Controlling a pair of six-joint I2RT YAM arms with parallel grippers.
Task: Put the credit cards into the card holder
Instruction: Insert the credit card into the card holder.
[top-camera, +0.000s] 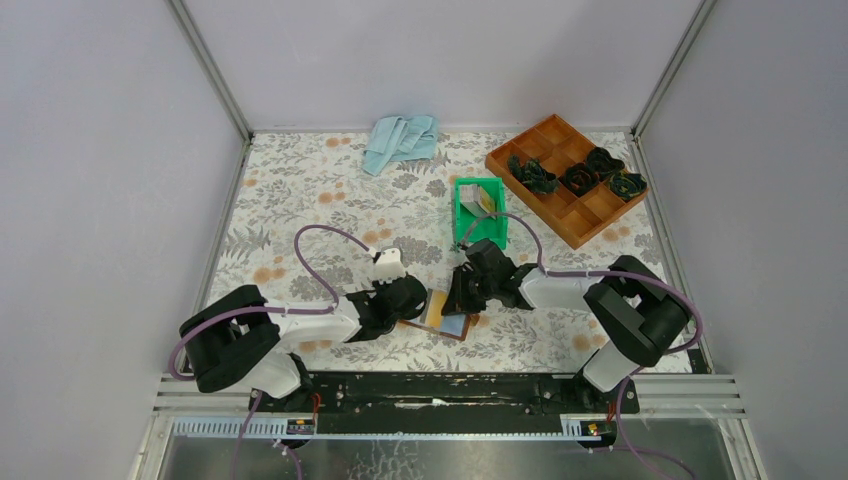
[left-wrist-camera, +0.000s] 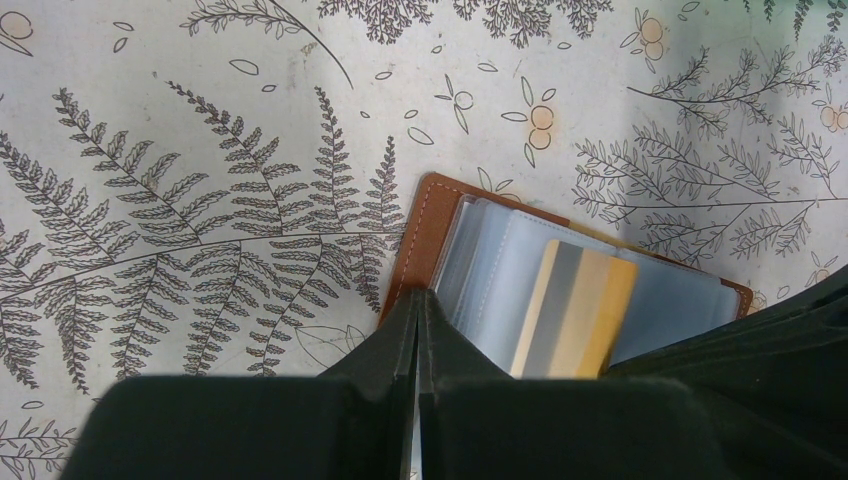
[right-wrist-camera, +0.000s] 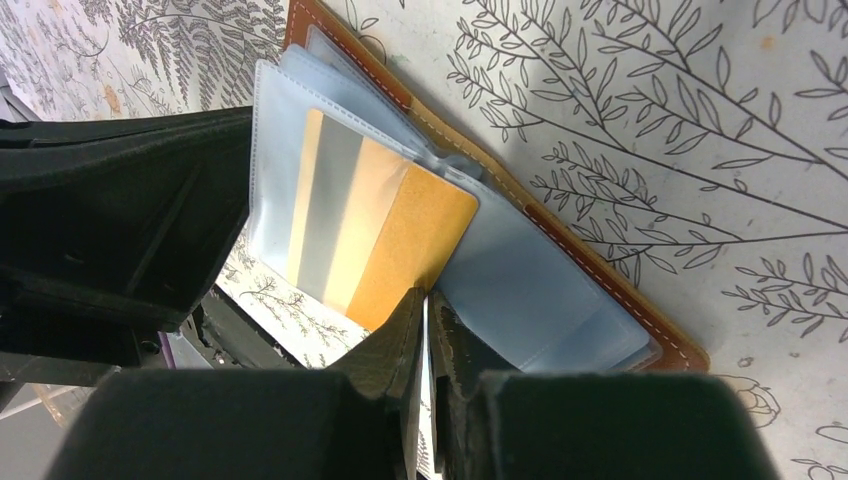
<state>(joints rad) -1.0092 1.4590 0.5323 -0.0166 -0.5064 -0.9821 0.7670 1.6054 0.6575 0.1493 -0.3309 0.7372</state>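
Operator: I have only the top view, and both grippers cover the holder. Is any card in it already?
Observer: Partly. A gold card with a grey stripe sits half inside a clear sleeve of the open holder.
Operator: Does a gripper hold that card?
Observer: The right gripper seems to pinch its bare corner, jaws almost together.
Operator: And the left one?
Observer: The left gripper is shut, its tips at the holder's brown edge, beside the sleeves.
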